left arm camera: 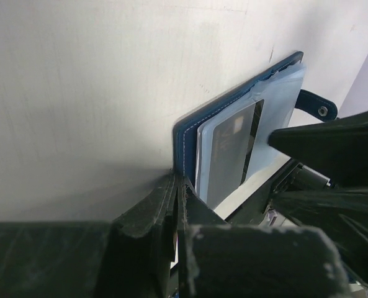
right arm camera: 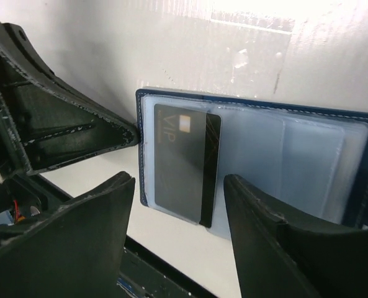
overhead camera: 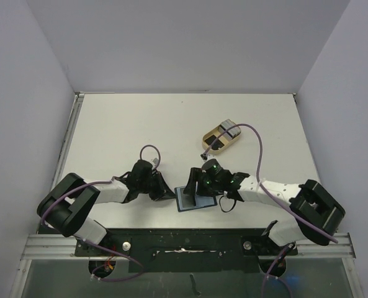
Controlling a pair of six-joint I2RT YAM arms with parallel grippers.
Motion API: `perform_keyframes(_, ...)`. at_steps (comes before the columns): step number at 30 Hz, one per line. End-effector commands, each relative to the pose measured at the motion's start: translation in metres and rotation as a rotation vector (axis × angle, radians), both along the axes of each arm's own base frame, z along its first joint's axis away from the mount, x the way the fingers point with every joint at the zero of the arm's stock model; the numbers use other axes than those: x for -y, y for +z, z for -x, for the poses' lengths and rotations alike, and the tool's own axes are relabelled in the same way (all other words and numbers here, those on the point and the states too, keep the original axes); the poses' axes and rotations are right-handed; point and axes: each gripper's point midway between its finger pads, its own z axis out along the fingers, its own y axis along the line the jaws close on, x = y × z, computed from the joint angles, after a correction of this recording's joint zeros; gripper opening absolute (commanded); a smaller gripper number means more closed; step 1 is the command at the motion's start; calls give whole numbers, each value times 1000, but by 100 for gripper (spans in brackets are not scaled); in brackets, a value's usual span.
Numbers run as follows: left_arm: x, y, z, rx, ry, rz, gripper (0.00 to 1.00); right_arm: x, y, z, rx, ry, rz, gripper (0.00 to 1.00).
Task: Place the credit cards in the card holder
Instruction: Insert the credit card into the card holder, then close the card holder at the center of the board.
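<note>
right wrist: card holder [right arm camera: 357,167] open, black card [right arm camera: 180,161] fully seated in 9 o'clock pocket, no tail out. right gripper [right arm camera: 179,181] jaws apart, empty. left gripper [left arm camera: 179,186] clenched on holder's 9 o'clock edge.

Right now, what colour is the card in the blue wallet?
The card is black with a small gold square, seen best in the right wrist view.
</note>
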Motion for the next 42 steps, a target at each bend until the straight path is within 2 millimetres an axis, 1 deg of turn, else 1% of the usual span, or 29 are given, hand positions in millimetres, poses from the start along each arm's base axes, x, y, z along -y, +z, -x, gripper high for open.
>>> perform_keyframes(1,-2,7,-6,48,23,-5,0,23,28,-4,79,-28,81,63)
perform_keyframes(4,-6,7,-8,52,29,-13,0,41,32,-1,90,-65,128,68)
perform_keyframes(6,-6,9,-9,54,30,-8,0,52,31,1,92,-92,157,73)
perform_keyframes(9,-3,15,-11,66,27,9,0,60,27,2,84,-120,153,79)
perform_keyframes(11,0,22,-11,72,21,32,10,66,22,2,73,-141,152,87)
perform_keyframes(13,4,29,-10,77,13,66,19,70,17,2,65,-156,146,88)
perform_keyframes(15,6,33,-8,75,11,95,26,76,12,1,66,-176,154,88)
perform_keyframes(18,7,31,-5,65,8,103,32,88,7,-4,75,-193,189,85)
perform_keyframes(22,8,23,-2,49,9,92,34,98,13,-12,107,-197,227,78)
perform_keyframes(26,9,12,1,38,2,70,35,104,17,-19,150,-190,239,78)
perform_keyframes(30,17,5,6,17,-22,84,36,101,9,-25,164,-144,235,68)
perform_keyframes(31,21,5,7,12,-30,98,36,98,6,-25,158,-125,233,64)
perform_keyframes(33,27,5,8,8,-37,117,35,95,3,-25,153,-105,231,59)
perform_keyframes(35,29,7,9,7,-36,127,33,94,-2,-23,137,-94,236,53)
perform_keyframes(36,29,8,9,9,-36,129,30,94,-4,-22,130,-92,239,49)
perform_keyframes(37,29,10,9,12,-37,129,26,93,-4,-22,127,-91,238,43)
perform_keyframes(39,28,11,7,22,-34,114,16,91,0,-25,132,-83,239,24)
perform_keyframes(40,27,12,4,27,-30,104,11,90,4,-27,138,-78,241,15)
perform_keyframes(42,25,13,2,36,-29,84,2,82,21,-29,157,-55,221,3)
